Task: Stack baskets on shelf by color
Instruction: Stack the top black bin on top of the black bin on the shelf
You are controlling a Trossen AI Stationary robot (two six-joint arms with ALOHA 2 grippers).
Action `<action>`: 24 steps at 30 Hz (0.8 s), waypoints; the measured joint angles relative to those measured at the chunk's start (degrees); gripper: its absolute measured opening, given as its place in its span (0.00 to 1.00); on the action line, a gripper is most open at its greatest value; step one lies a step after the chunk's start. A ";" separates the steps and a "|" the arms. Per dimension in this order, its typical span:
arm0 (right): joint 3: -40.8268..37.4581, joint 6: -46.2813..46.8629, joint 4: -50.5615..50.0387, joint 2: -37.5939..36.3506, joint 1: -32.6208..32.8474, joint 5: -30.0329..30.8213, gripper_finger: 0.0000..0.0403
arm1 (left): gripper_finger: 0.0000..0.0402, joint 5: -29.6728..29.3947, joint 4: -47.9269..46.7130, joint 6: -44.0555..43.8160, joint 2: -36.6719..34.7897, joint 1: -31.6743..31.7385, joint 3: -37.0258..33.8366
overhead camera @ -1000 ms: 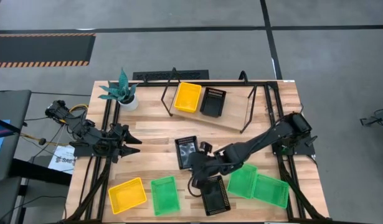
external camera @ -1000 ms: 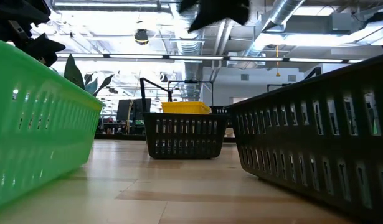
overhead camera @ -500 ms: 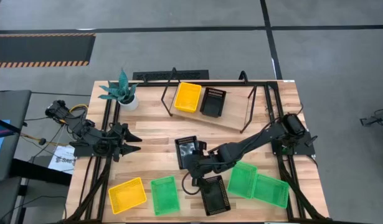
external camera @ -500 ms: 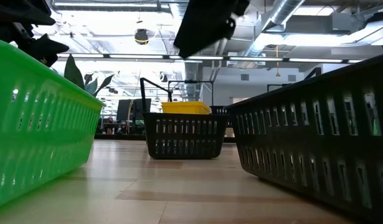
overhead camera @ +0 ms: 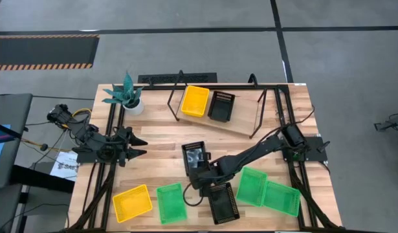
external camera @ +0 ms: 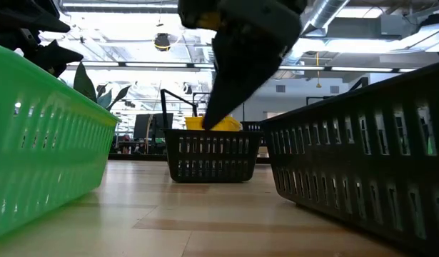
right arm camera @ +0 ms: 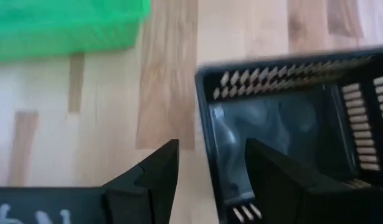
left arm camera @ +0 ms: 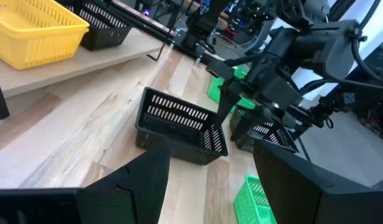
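The right gripper (overhead camera: 197, 176) is spread wide, its fingers straddling the near wall of a black basket (overhead camera: 194, 157) in the middle of the tabletop (overhead camera: 153, 162). Beyond it, the shelf (overhead camera: 244, 116) carries one yellow basket (overhead camera: 195, 100) and another black basket (overhead camera: 221, 105). The left gripper (overhead camera: 139, 147) waits spread and empty, well off to the side.

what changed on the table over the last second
The right gripper turned and came down to the near rim of the black basket in the table's middle, fingers open, one on each side of its wall; nothing is gripped. The left gripper, all the baskets and the shelf stayed put.
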 joint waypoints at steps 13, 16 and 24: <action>0.00 1.03 -0.97 3.41 -0.38 -1.15 0.27 | 0.55 0.03 0.01 -0.94 0.00 0.00 0.00; 0.31 1.91 -0.30 4.21 -0.35 -1.07 0.10 | 0.55 0.28 -0.01 -1.13 -0.04 0.00 0.00; 8.82 -0.43 -6.84 1.40 0.16 -0.36 0.02 | 0.55 0.99 0.50 -2.36 -0.06 0.01 0.00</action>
